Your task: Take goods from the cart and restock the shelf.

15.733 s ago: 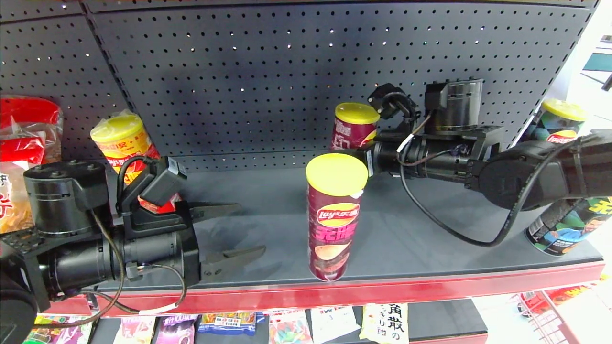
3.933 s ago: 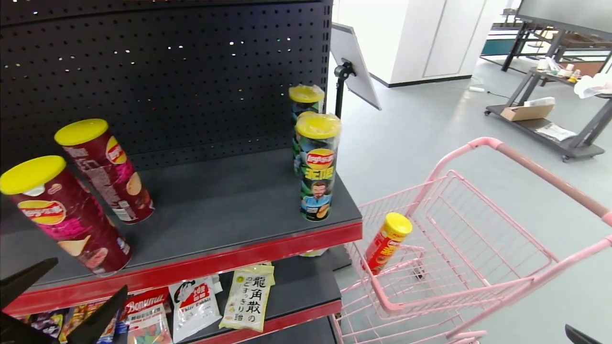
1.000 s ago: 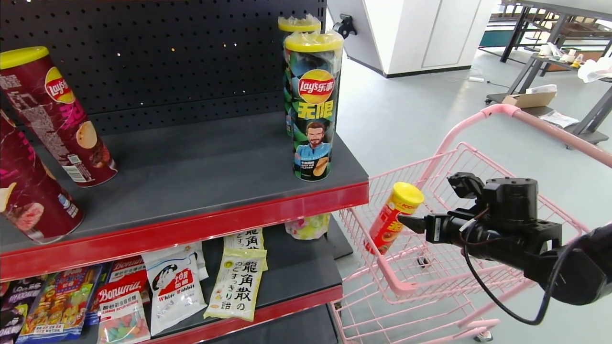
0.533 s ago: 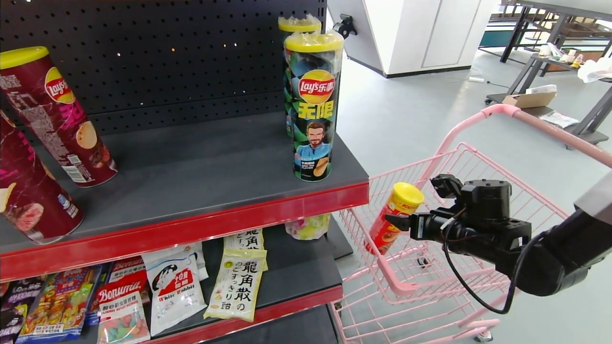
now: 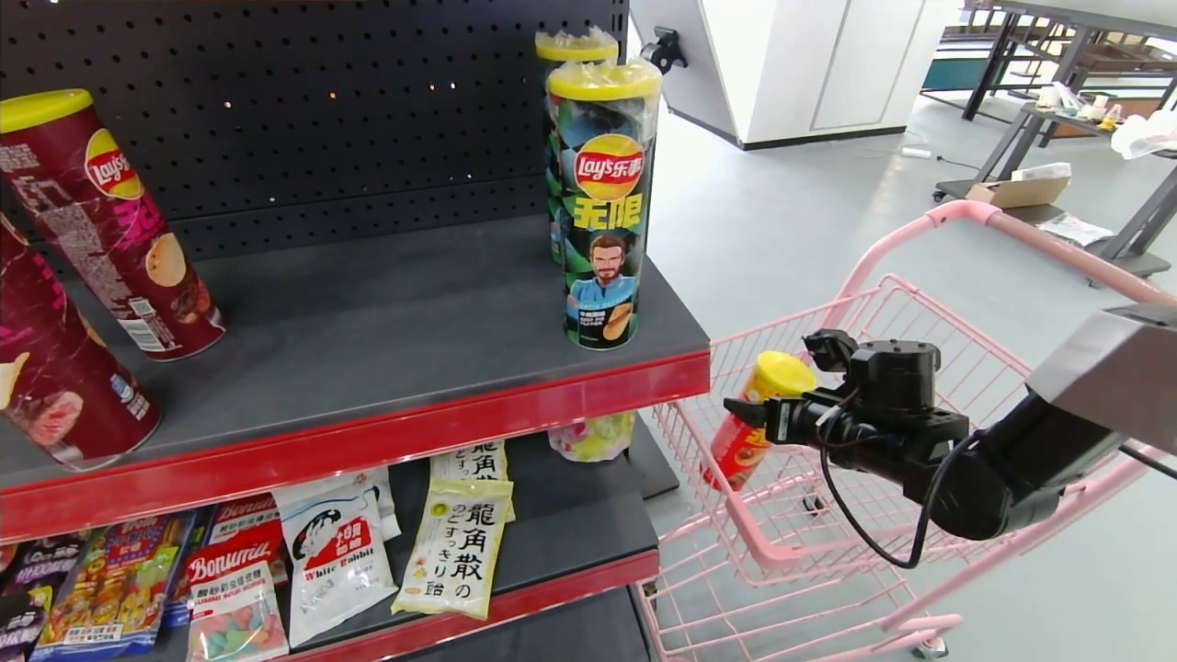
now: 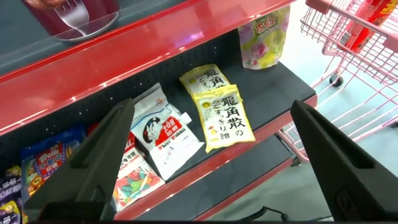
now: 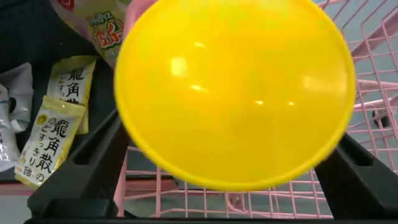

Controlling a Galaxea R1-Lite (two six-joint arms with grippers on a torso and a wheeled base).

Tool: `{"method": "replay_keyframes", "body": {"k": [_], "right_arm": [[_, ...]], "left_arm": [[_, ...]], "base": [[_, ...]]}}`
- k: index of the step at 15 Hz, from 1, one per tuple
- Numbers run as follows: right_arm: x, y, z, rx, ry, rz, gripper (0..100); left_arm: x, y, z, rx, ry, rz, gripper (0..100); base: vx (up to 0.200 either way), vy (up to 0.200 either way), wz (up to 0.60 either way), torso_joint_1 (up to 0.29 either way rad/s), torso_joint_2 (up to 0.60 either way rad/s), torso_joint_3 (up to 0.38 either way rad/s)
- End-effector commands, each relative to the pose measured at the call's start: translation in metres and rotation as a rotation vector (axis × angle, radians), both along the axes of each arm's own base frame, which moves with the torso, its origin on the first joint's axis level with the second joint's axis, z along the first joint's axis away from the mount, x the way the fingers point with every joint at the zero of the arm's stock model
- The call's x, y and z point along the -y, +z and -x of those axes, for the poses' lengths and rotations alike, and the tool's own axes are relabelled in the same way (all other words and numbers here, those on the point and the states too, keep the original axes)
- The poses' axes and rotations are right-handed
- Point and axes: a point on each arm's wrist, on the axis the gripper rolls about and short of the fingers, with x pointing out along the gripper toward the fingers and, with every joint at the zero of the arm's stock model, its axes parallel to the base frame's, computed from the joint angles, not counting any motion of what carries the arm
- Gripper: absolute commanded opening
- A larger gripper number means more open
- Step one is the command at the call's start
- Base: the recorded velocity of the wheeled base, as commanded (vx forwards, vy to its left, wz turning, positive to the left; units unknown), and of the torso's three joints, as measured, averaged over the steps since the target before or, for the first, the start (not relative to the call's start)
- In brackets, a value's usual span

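1. The shelf (image 5: pixel 395 313) is the biggest thing I have in front of me. Its top deck has a wide bare stretch in the middle, so there is room to place more stock.
2. The pink cart (image 5: pixel 956 211) stands just beside the shelf's right end.
3. Four tall cans already stand upright on the deck. There are two maroon cans (image 5: pixel 110 221) at the left and two green cans (image 5: pixel 602 211) at the right edge, one behind the other. I count that part as done.
4. The red can (image 5: pixel 743 452) with a yellow lid is the only item I can make out in the cart. It leans tilted in the corner nearest the shelf.
5. My right gripper (image 5: pixel 747 412) is at the red can's upper end. The wrist camera shows its fingers spread apart on either side of the lid, not clamped. I cannot tell whether either finger touches the can.
6. My left gripper (image 6: pixel 208 143) hangs low in front of the lower shelf, with its fingers wide apart and nothing in them.
7. Snack packets (image 5: pixel 455 542) lie on that lower shelf, and I leave them alone.

By my judgement this pick is only half set up. I have yet to close on the can, lift it out and stand it on the bare deck.
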Motion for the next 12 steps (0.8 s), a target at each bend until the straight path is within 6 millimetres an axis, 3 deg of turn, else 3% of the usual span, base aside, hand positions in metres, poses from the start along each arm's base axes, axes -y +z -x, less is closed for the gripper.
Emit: {"method": "replay_keyframes", "body": {"k": [1, 2, 6, 8, 12], "right_arm": [[-0.001, -0.008, -0.008, -0.006, -0.006, 0.001, 100], [-0.002, -0.010, -0.010, -0.010, -0.008, -0.003, 0], [-0.005, -0.013, -0.018, 0.002, -0.016, -0.028, 0], [-0.005, -0.007, -0.013, 0.011, -0.017, -0.021, 0], [0.012, 0.075, 0.013, 0.216, -0.061, 0.094, 0]], "left_arm": [[0.000, 0.001, -0.001, -0.002, 0.001, -0.001, 100], [0.000, 0.001, -0.001, -0.003, 0.001, -0.002, 100], [0.000, 0.005, 0.000, 0.008, 0.004, 0.002, 100], [0.000, 0.006, -0.001, 0.010, 0.000, 0.001, 100], [0.003, 0.016, -0.007, -0.007, -0.019, -0.001, 100]], "base": [[0.000, 0.000, 0.00, 0.000, 0.00, 0.000], [0.000, 0.000, 0.00, 0.000, 0.00, 0.000], [0.000, 0.000, 0.00, 0.000, 0.00, 0.000], [0.000, 0.000, 0.00, 0.000, 0.00, 0.000], [0.000, 0.000, 0.00, 0.000, 0.00, 0.000]]}}
